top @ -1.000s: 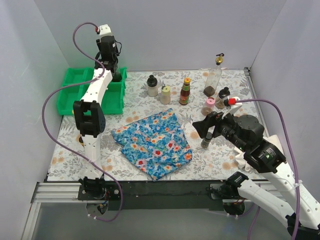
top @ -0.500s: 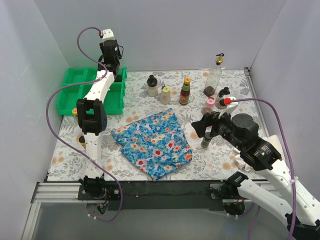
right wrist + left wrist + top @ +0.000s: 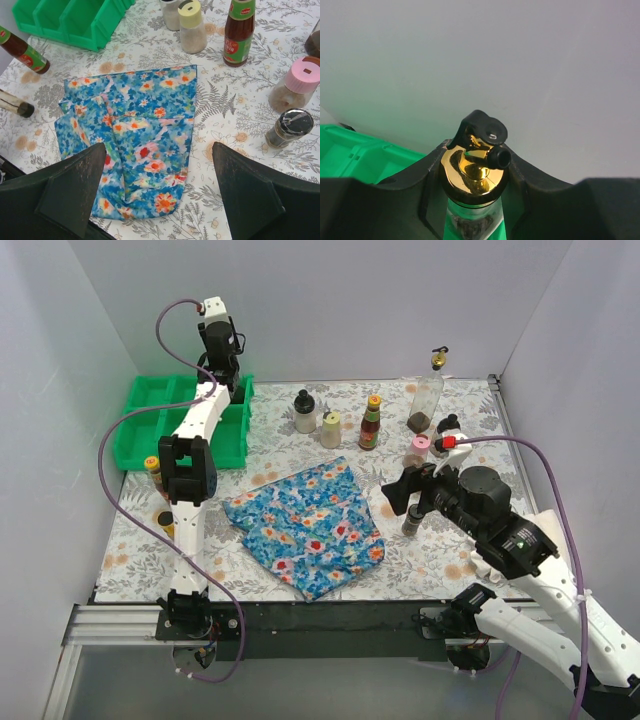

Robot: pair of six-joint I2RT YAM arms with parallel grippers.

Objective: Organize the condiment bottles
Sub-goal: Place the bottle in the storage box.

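At the far left, by the back wall, sits the green tray. The left gripper hangs over its back right corner with its jaws pinching the neck of a gold-topped bottle that has a black spout. Green shows beneath it, though I cannot tell whether the bottle's base touches the tray floor.

In front of the tray, near the table's left edge, two bottles stand upright, a brown bottle with a red and green label and a thin clear bottle with a dark cap.

Along the back, towards the middle, three stand upright in a loose row: a white bottle with a black cap, a cream shaker and a red-labelled sauce bottle. In front of them the blue floral cloth lies rumpled on the table.

Further right a pink-lidded shaker stands, with a tall clear bottle and a dark jar behind it. A small silver-topped shaker stands just in front of the pink one, beside the cloth's right edge.

The right gripper hovers over the cloth's right side, jaws spread wide and holding nothing.
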